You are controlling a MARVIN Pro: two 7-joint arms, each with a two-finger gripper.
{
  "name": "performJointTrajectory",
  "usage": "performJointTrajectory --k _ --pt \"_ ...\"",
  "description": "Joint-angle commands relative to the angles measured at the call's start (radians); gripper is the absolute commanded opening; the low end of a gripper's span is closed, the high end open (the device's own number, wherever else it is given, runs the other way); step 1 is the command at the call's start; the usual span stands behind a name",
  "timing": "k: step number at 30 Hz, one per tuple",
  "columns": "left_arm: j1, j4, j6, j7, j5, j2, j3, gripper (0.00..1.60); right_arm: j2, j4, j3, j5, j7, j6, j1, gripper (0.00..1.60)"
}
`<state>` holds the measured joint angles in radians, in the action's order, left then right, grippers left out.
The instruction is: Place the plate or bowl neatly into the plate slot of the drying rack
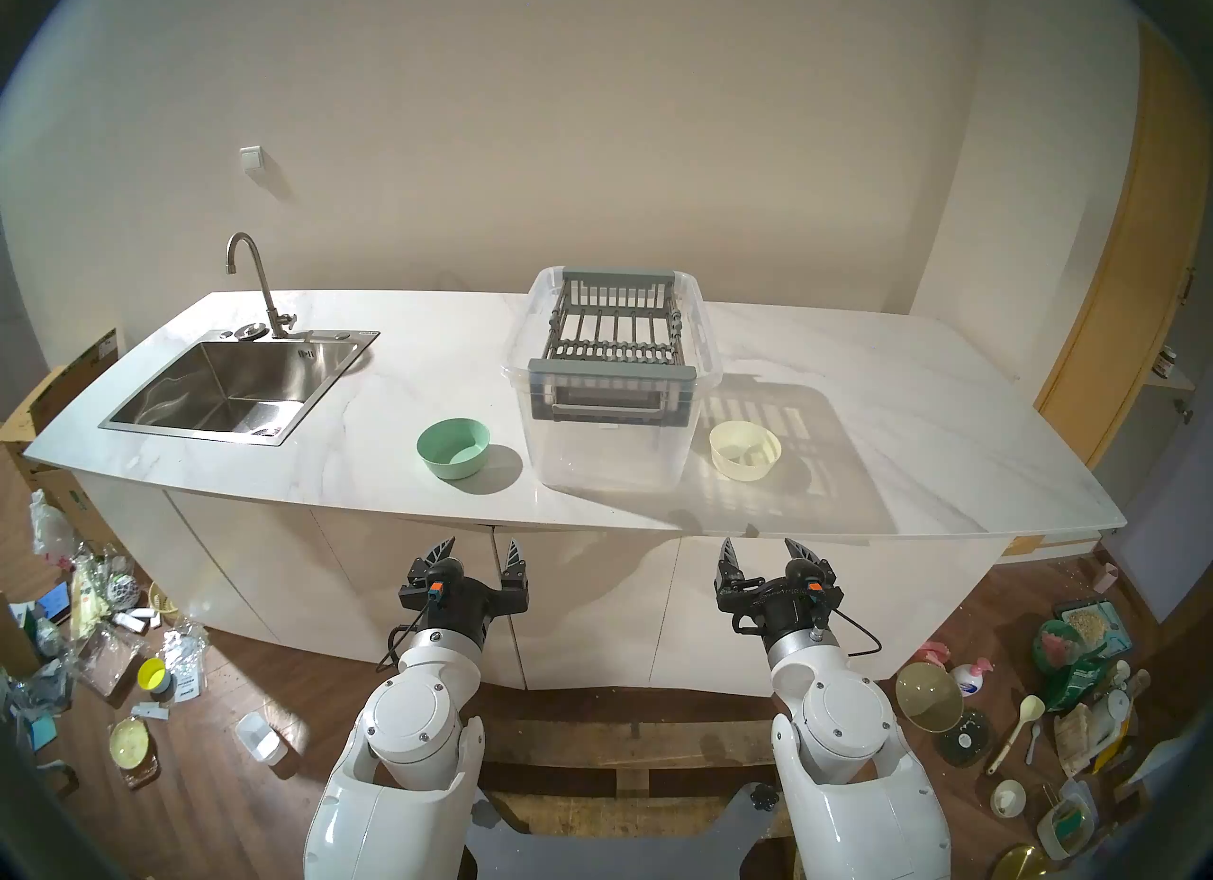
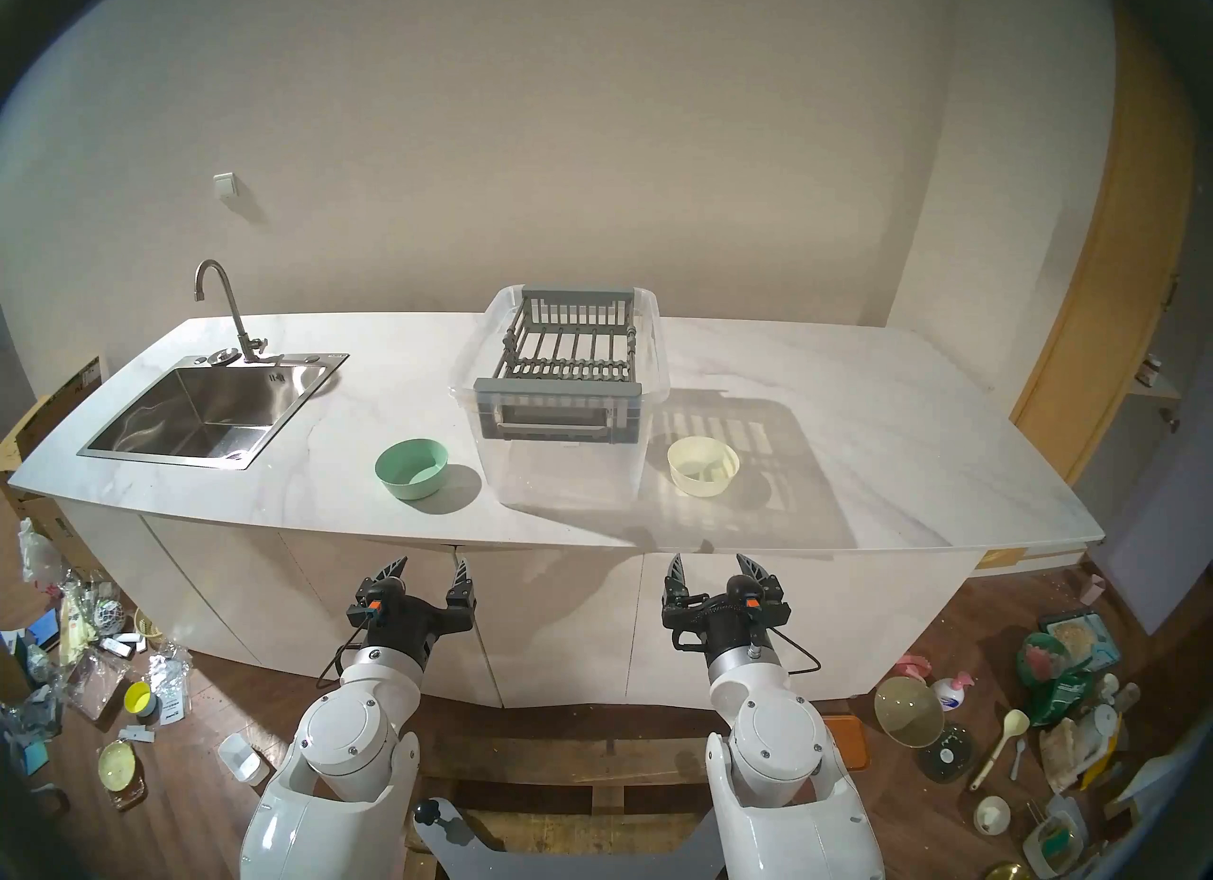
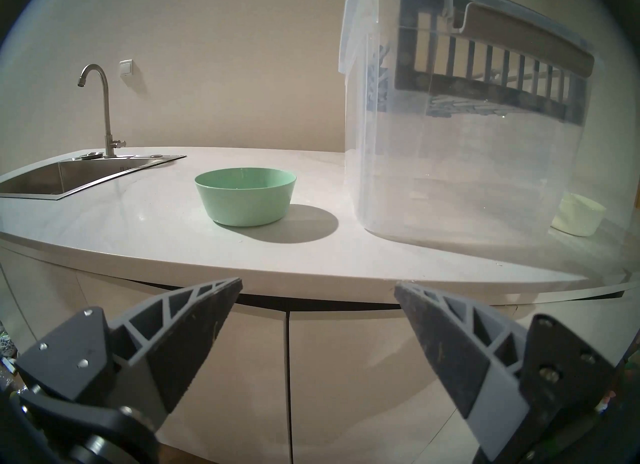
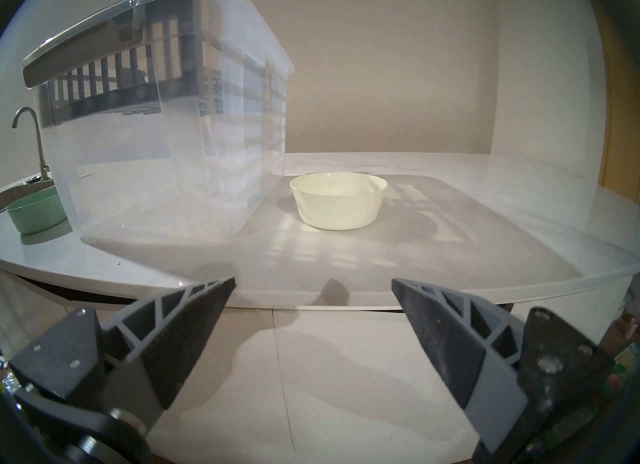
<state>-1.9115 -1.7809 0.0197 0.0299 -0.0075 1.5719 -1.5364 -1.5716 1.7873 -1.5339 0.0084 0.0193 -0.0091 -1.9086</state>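
Both jaws open, empty. Green bowl [image 1: 453, 447] sits up-frame of L gripper [image 1: 477, 558]; cream bowl [image 1: 745, 450] up-frame of R gripper [image 1: 768, 557]; rack [image 1: 617, 334] between them.

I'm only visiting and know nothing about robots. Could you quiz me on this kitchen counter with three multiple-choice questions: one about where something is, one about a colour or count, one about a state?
1. Where does the grey drying rack sit?
A. in the sink
B. on top of the clear plastic tub
C. on the floor

2. How many bowls stand on the countertop?
A. one
B. two
C. four

3. How are the robot's two grippers?
A. both open and empty
B. both shut on bowls
C. one holding the rack

Answers:
1. B, the rack's ends rest on the tub's rim.
2. B, a green bowl left of the tub and a cream bowl right of it.
3. A, the left gripper and right gripper show spread fingers with nothing between them, short of the counter's edge.
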Motion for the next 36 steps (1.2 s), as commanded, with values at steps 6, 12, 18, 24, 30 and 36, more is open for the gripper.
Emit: performJointTrajectory --k 6,12,18,24,30,36 --pt "0.004 -0.023 0.003 -0.003 -0.001 -0.001 0.002 1.60 0.011 0.022 0.002 -0.017 0.003 -0.009 0.011 1.60" --pt "0.004 -0.022 0.003 -0.002 -0.001 -0.001 0.002 1.60 0.069 0.022 -0.003 -0.062 0.004 -0.002 0.060 1.60" --pt "0.005 -0.022 0.004 -0.001 -0.001 -0.001 0.002 1.60 0.129 0.011 -0.016 -0.090 -0.018 0.013 0.107 1.60" --pt "0.004 -0.022 0.003 -0.002 -0.001 -0.001 0.002 1.60 0.207 -0.019 -0.018 -0.097 -0.035 0.045 0.171 1.60" --pt "0.004 -0.023 0.003 -0.002 -0.002 -0.001 0.002 1.60 0.309 -0.053 -0.017 -0.083 -0.094 0.087 0.259 1.60" --pt "0.004 -0.023 0.003 -0.002 -0.002 -0.001 0.002 1.60 0.396 -0.061 -0.020 -0.089 -0.153 0.140 0.334 1.60"
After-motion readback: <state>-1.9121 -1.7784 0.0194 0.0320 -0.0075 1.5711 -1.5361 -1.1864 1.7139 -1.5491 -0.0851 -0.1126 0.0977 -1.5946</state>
